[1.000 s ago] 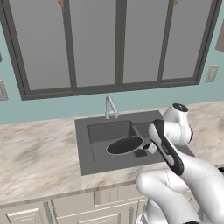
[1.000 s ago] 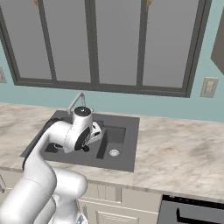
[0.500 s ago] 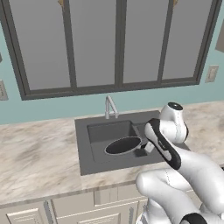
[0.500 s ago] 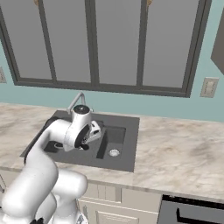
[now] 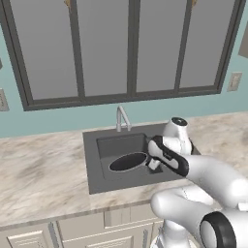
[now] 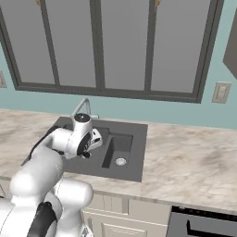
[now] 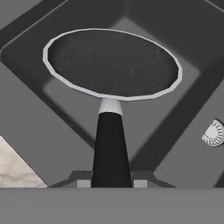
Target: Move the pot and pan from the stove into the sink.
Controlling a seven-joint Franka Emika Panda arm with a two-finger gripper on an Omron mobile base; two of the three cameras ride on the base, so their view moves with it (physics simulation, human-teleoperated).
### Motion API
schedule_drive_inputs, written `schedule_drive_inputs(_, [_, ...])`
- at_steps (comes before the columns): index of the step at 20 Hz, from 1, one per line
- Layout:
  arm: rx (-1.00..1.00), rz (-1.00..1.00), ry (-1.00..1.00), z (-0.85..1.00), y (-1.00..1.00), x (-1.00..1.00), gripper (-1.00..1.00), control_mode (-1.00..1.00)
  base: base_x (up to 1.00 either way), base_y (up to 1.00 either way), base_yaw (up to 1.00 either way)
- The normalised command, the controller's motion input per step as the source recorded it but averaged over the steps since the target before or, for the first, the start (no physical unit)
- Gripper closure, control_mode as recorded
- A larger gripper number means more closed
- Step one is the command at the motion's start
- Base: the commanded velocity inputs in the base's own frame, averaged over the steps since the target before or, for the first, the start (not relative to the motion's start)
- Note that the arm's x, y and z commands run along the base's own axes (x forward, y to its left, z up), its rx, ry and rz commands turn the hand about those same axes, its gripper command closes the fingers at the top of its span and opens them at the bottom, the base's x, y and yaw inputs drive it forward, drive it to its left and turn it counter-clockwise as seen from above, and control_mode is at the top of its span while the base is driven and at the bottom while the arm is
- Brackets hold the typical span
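We are looking at the pan [image 7: 113, 61] from the hand view. Its round black dish is sitting in the upper middle of the frame, and its long black handle [image 7: 111, 148] is running straight down to the bottom middle. Down there our claw [image 7: 111, 181] is squeezing shut on the end of the handle, one dark tip on each side of it.

The pan is hanging over the dark grey sink [image 7: 39, 131]. We are seeing the sink floor under it and the little round drain [image 7: 214, 132] at the right edge of the frame. We cannot tell if the pan is touching the sink floor.

In the left base view the pan [image 5: 128, 161] is showing in the middle of the frame, inside the sink [image 5: 94, 167], just left of our claw [image 5: 154, 163]. The silver faucet [image 5: 121, 117] is standing above it. The pale marbled bench [image 5: 38, 174] is lying all around the sink.

In the right base view the sink [image 6: 134, 152] is sitting left of the middle, with the drain [image 6: 121, 161] in it.
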Motion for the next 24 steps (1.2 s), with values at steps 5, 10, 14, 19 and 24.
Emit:
schedule_drive_inputs(5, [0.0,0.0,0.08,-0.23,0.29,0.61,1.0,-1.0,0.0,0.0,0.0])
schedule_drive_inputs(10, [0.0,0.0,0.09,-0.27,0.13,0.56,1.0,-1.0,0.0,0.0,0.0])
schedule_drive_inputs(14, [0.0,0.0,0.06,-0.24,0.0,0.49,1.0,-1.0,0.0,0.0,0.0])
schedule_drive_inputs(19, [0.0,-0.01,0.0,-0.25,-0.01,0.27,1.0,-1.0,0.0,0.0,0.0])
schedule_drive_inputs(24, [0.0,0.0,-0.02,-0.17,-0.08,0.02,1.0,-1.0,0.0,0.0,0.0])
